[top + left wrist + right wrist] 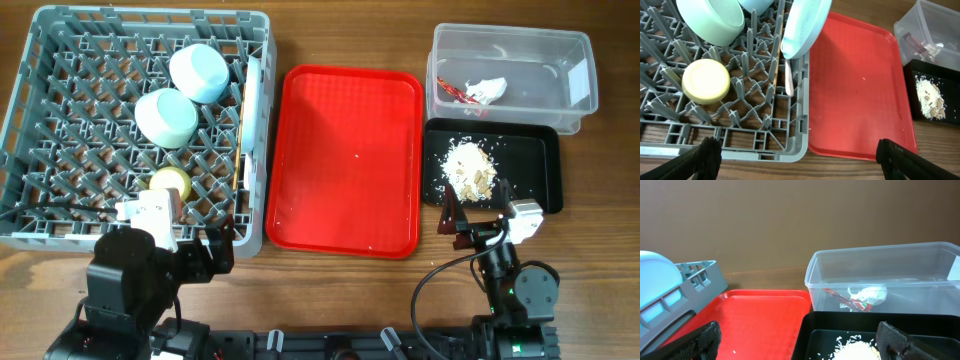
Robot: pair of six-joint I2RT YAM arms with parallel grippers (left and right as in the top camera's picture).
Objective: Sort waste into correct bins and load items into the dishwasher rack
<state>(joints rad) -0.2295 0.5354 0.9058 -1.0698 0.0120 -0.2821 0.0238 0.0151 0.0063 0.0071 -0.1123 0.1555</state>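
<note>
Two end effectors hang over the near edge of the counter [600, 280], both spread wide with nothing between the fingers. My left end effector [799, 146] is at the near wall of the dishwasher rack [765, 151], which fills the counter's left side. My right end effector [799, 330] is at the near rim of the black tray [545, 150] by the right edge.

Just past my left fingers, the yellow cup [706, 81] sits among the pegs. To its right, the chopsticks [776, 65] and the white fork [789, 80] lean by the rack's right wall. The pale blue plate [805, 25] stands on edge along that wall. In the black tray lies the heap of food scraps [470, 168].

Between the rack and the black tray lies the red tray [350, 160], flat on the counter.

Farther into the rack, the pale green bowl [165, 117] rests on the pegs, with the pale blue bowl [200, 72] beyond it. At the far right corner, the clear tub [520, 45] holds the wrapper [478, 90].
</note>
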